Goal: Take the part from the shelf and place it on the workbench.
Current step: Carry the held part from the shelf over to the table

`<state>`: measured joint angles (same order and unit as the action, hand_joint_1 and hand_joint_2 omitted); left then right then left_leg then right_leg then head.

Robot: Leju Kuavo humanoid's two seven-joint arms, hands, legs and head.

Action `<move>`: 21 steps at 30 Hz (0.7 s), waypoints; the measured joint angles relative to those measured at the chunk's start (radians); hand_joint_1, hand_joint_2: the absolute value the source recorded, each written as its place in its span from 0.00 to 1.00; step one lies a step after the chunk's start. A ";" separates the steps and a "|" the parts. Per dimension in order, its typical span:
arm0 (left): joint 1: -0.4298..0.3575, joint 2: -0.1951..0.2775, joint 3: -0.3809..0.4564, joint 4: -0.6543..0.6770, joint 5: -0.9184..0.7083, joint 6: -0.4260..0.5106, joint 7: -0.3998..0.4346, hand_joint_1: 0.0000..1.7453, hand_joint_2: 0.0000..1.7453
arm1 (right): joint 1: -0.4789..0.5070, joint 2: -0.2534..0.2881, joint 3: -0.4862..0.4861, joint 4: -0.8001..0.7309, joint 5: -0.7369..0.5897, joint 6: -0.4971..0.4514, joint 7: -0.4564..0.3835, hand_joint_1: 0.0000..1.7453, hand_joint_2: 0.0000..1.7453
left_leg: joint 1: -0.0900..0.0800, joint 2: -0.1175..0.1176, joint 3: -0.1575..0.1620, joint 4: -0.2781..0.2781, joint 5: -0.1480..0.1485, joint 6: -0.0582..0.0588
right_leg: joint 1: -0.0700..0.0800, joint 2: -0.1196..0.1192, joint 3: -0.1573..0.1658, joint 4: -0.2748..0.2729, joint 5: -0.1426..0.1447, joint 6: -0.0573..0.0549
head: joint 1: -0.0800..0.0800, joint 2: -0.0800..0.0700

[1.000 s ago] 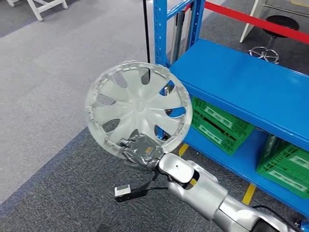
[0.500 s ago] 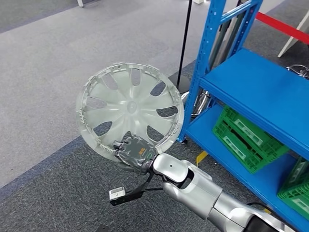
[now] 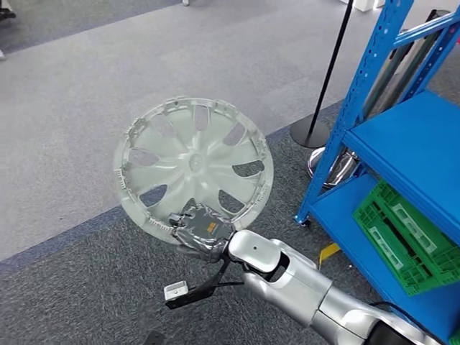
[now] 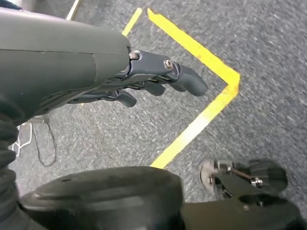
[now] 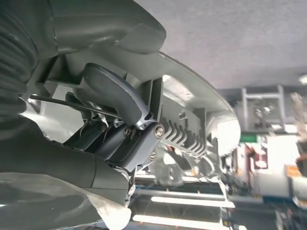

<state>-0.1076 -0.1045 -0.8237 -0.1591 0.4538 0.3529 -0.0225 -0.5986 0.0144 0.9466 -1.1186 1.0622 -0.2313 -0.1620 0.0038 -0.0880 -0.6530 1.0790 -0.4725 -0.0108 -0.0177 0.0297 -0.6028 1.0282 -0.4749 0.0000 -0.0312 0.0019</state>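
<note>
The part is a silver hubcap with several spokes, held up over the grey carpet in the head view. My right hand grips its near rim from below, the silver arm reaching in from the lower right. The right wrist view shows my fingers curled over the ribbed rim of the hubcap. My left hand hangs over the dark carpet with its fingers loosely curled, holding nothing.
A blue shelf stands at the right, with a green crate on its lower level. A black post on a round base stands beside it. Yellow floor tape lies below my left hand. Grey carpet spreads to the left.
The whole view has turned left: the blue shelf has slid toward the right edge and more open carpet shows. The hubcap stays in my right hand, in the same place in the picture.
</note>
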 joint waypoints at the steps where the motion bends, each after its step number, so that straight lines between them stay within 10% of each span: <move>1: -0.001 0.000 -0.001 0.000 0.000 0.000 0.000 0.00 1.00 | 0.000 0.001 0.000 0.001 -0.001 0.000 0.000 1.00 1.00 | -0.001 0.035 -0.025 0.055 -0.027 -0.005 | 0.001 -0.015 0.004 -0.002 -0.001 -0.005 | -0.002 0.000; 5: -0.005 0.000 -0.003 0.000 -0.001 0.000 -0.001 0.00 1.00 | 0.002 0.001 0.003 0.004 0.000 0.001 -0.002 1.00 1.00 | 0.007 0.079 -0.106 0.227 -0.076 -0.015 | 0.005 -0.073 0.011 -0.002 -0.010 -0.013 | -0.005 0.000; 10: -0.003 0.000 -0.004 0.000 -0.001 0.000 0.000 0.00 1.00 | -0.003 0.002 0.004 0.004 -0.004 0.001 -0.003 1.00 1.00 | -0.009 0.160 0.023 -0.035 0.035 -0.002 | 0.015 -0.130 0.026 -0.001 -0.026 0.004 | -0.005 0.000; 13: 0.001 0.000 -0.005 0.000 0.002 0.000 0.000 0.00 1.00 | -0.008 0.004 0.006 0.005 -0.008 0.001 -0.006 1.00 1.00 | -0.013 0.139 0.024 -0.051 0.032 0.016 | 0.016 -0.159 0.030 -0.002 -0.034 0.019 | -0.002 0.000; 15: 0.003 0.001 -0.005 0.000 0.006 0.005 -0.003 0.00 1.00 | -0.011 0.006 0.008 0.005 -0.011 -0.001 -0.009 1.00 1.00 | -0.009 0.114 0.028 -0.057 0.036 0.028 | 0.011 -0.120 0.016 0.033 -0.061 0.028 | 0.002 0.000; 19: -0.001 0.000 -0.006 0.000 0.002 0.029 -0.016 0.00 1.00 | -0.008 0.002 0.009 0.006 -0.014 -0.002 -0.009 1.00 1.00 | -0.007 0.060 0.030 -0.059 0.037 0.043 | 0.008 -0.034 -0.110 0.270 -0.152 0.032 | 0.012 0.000; 21: -0.001 0.000 -0.007 0.000 0.001 0.031 -0.018 0.00 1.00 | -0.004 0.000 0.010 0.006 -0.014 -0.003 -0.009 1.00 1.00 | -0.008 0.029 0.031 -0.057 0.037 0.043 | 0.007 -0.027 -0.120 0.260 -0.113 0.030 | 0.012 0.000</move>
<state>-0.1082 -0.1040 -0.8310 -0.1591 0.4549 0.3842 -0.0404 -0.6029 0.0149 0.9571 -1.1125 1.0483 -0.2344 -0.1709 -0.0037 -0.0592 -0.6218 1.0216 -0.4356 0.0323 -0.0103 0.0027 -0.7232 1.2880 -0.5874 0.0300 -0.0194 0.0019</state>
